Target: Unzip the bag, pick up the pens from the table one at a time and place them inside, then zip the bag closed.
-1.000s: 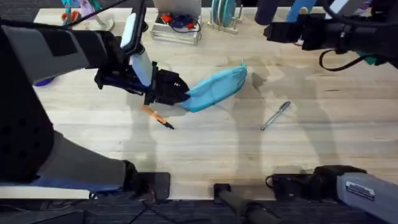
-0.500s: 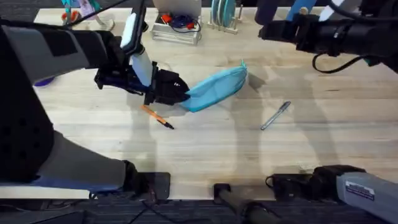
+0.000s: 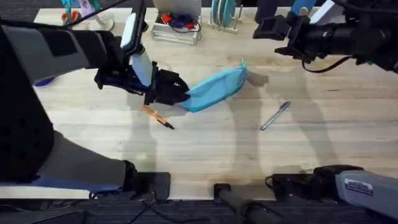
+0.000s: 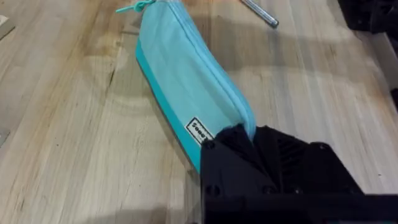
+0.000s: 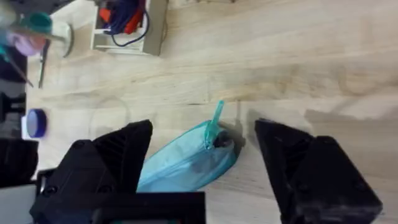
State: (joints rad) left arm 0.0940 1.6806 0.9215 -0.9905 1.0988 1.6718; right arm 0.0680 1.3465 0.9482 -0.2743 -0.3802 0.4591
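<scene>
The light blue bag is held slanted above the table with its zipper closed. My left gripper is shut on the bag's lower left end. The zipper pull sticks out at the far right end. My right gripper hovers open above and behind that end, its fingers spread either side of the pull in the right wrist view. The orange pen lies just in front of the left gripper. The silver pen lies to the right of the bag.
A white tray holding cables and a rack of discs stand along the back edge. A small blue round object sits at the far left. Bare wood stretches across the front of the table.
The right arm has moved left, toward the bag's zipper end. The left gripper, the bag and both pens stay where they were.
</scene>
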